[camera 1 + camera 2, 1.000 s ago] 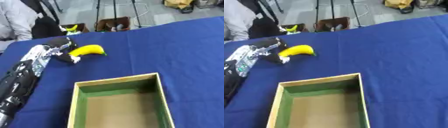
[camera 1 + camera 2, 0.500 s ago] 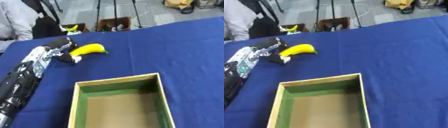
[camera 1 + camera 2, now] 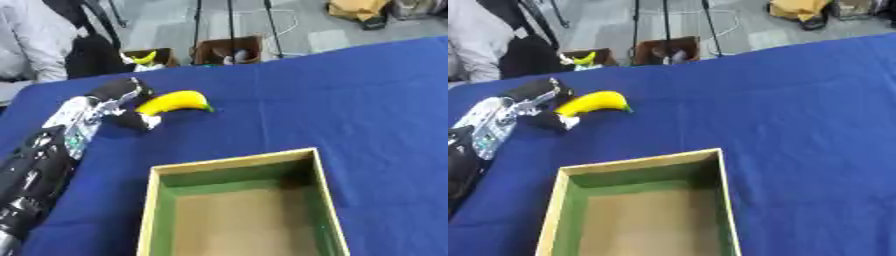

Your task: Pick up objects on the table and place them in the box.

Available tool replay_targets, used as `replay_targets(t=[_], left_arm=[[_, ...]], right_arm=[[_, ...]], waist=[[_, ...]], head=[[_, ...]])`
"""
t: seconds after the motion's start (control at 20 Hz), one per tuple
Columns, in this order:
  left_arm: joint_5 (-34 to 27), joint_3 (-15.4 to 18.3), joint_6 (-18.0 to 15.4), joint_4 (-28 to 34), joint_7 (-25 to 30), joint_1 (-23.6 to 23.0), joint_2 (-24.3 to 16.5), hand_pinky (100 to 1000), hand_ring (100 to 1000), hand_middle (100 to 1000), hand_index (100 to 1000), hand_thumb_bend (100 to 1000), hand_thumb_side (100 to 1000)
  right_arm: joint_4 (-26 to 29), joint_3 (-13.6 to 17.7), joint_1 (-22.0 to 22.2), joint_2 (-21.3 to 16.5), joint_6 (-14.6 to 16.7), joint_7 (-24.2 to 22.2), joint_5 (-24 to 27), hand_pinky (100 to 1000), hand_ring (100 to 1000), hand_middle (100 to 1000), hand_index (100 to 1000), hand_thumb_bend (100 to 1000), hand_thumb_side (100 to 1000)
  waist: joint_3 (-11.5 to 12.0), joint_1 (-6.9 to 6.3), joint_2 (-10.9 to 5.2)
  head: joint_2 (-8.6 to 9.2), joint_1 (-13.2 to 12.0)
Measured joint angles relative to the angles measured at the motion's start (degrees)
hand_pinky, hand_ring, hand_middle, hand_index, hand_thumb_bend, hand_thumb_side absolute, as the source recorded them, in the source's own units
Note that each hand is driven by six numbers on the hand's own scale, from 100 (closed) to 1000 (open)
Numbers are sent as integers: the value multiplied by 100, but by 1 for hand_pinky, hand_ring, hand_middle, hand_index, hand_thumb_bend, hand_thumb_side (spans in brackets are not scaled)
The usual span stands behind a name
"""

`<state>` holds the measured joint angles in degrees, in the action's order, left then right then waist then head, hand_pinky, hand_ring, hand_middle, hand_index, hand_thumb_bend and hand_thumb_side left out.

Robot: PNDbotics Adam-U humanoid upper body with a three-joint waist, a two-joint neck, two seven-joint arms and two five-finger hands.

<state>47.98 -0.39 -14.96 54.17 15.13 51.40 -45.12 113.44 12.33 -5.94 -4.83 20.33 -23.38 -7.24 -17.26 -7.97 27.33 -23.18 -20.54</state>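
The left hand [image 3: 122, 102] reaches in from the left edge, its fingers curled around the near end of the yellow banana [image 3: 173, 102], with the blue table [image 3: 350, 95] around it; that end is hidden. The box [image 3: 236, 210] is cut off below.

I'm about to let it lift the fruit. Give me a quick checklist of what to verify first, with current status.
1. Left robot hand at the yellow banana: ok, fingers curled against its left end.
2. Banana off the blue tablecloth: cannot tell.
3. Wooden box with green inner walls open: ok.
4. Box holds nothing: ok.
5. Cloth between banana and box bare: ok.
6. Right robot hand: not in view.
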Motion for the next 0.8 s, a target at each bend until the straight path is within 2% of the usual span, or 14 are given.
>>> replay_targets(t=[0.8], left_arm=[[-180, -7, 189, 67, -372, -71, -19, 282, 499, 434, 568, 100, 520]], right_arm=[[0, 2, 82, -51, -83, -15, 188, 707, 439, 466, 619, 100, 1000]], waist=[[93, 78, -204]], head=[[-48, 28]])
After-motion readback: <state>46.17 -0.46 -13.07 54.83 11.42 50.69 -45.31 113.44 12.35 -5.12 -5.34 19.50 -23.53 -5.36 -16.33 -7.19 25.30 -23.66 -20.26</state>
